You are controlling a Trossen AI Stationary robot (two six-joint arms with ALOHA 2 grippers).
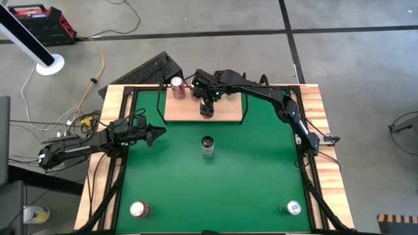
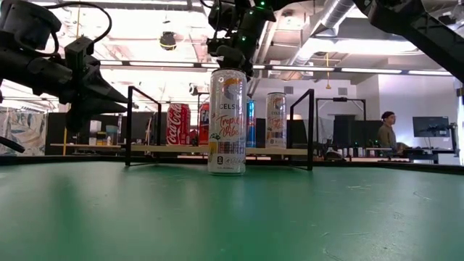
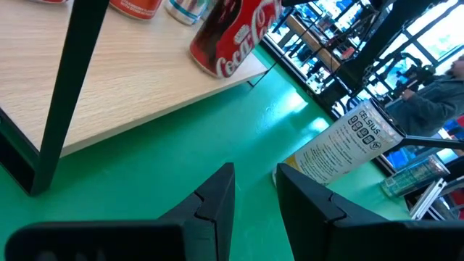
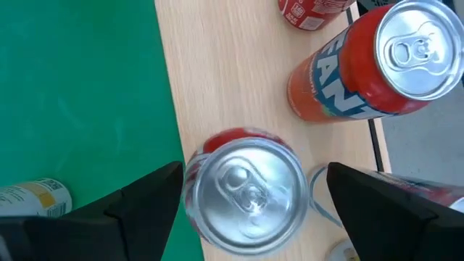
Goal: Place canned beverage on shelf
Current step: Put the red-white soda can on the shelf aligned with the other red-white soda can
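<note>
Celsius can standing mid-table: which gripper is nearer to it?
Right, though not by much. The right gripper hangs over the shelf just behind the Celsius can; the left gripper waits off to its left.

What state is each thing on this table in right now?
Light-wood shelf board with black rails: flat, carrying cans.
Silver-topped red can: upright on shelf, between right gripper's open jaws.
Orange Fanta can: upright on shelf.
Red Coca-Cola can: upright on shelf.
Tall white Celsius can: upright on green felt.
Right gripper: open, above the shelf.
Left gripper: jaws slightly apart, empty.
</note>
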